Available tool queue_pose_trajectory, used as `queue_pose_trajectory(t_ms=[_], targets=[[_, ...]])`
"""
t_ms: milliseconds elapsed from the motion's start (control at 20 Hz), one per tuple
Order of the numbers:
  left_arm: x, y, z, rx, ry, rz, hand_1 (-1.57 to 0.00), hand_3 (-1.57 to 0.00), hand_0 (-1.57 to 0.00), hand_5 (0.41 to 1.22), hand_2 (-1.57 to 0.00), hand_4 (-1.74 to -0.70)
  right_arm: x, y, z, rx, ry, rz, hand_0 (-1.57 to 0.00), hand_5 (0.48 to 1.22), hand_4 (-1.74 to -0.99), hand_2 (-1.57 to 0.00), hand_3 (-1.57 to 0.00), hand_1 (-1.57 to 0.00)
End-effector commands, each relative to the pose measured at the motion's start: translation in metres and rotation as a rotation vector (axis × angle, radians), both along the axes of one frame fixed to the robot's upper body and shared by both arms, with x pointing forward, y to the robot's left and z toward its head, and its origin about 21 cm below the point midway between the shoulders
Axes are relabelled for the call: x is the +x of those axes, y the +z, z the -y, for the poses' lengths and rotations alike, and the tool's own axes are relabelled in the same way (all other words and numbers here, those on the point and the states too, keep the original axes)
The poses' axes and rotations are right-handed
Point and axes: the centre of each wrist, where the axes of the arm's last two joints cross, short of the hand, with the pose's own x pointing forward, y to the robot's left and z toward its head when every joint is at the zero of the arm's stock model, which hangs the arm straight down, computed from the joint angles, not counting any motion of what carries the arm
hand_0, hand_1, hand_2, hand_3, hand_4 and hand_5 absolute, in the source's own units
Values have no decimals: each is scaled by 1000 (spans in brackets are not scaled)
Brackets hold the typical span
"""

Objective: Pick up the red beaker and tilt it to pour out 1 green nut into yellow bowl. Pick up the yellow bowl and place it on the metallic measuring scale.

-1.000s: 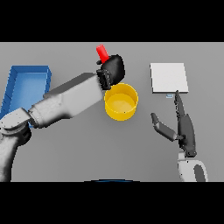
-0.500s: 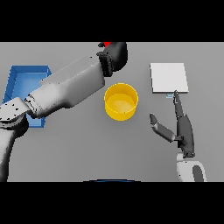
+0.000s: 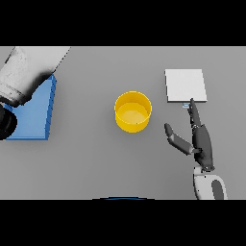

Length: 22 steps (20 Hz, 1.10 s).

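The yellow bowl (image 3: 133, 111) stands upright on the grey counter (image 3: 96, 158), its round mouth facing up toward the camera; being round, it shows no long axis from this view. No nut can be made out inside it. It sits to the left of the right hand's fingers (image 3: 193, 111) and apart from them, with bare counter between.

The right hand (image 3: 202, 142) rests low on the counter, fingers straight and stretched forward, thumb spread out to the left toward the bowl, holding nothing. Just beyond the fingertips lies the metallic measuring scale (image 3: 186, 85), a pale square plate lying flat; the longest fingertip reaches its near edge.

Far to the left of the fingers, a blue tray (image 3: 33, 117) lies at the counter's edge. The left arm (image 3: 29, 72) crosses above it; its hand is out of sight, and the red beaker shows nowhere.
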Motion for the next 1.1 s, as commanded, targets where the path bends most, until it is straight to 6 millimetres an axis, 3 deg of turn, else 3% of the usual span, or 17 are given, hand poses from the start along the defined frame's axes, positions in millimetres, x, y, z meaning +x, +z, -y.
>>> queue_pose_trajectory(t_ms=[0, 150, 350, 450, 700, 850, 1050], targets=[[5, 4, -17, -125, 49, -12, -1571, -1379, -1571, 1221, -1548, -1727, 0, 1, 4, 1, -5, -5, 1, 594, -1199, 1, 1, 1], [16, 10, -74, -474, 206, -19, -1571, -1368, -1571, 1221, -1559, -1733, 1, -1, 4, 11, 19, 10, 1, 592, -1224, 1, 1, 1], [17, -11, -152, -823, 297, -20, -1571, -1426, -1571, 1221, -1566, -1738, 5, -1, 9, -10, 19, 7, 1, 586, -1222, 1, 1, 1], [13, -29, -175, -961, 386, 13, -1571, -1414, -1571, 1221, -1568, -1739, 7, 0, 10, -23, 32, 13, 1, 591, -1223, 1, 1, 1], [-12, -87, -226, -1252, 564, 108, -1571, -1451, -1571, 1221, -1570, -1740, 8, 0, 10, -56, 45, 15, 1, 620, -1209, 1, 1, 1], [-39, -125, -231, -1340, 671, 120, -1571, -1452, -1571, 1221, -1570, -1741, 5, -1, 9, -64, 59, 9, 1, 649, -1210, 1, 1, 1], [-75, -159, -237, -1394, 751, 127, -1571, -1449, -1571, 1221, -1571, -1741, 7, 0, 8, -77, 60, 4, 1, 664, -1215, 1, 1, 1]])
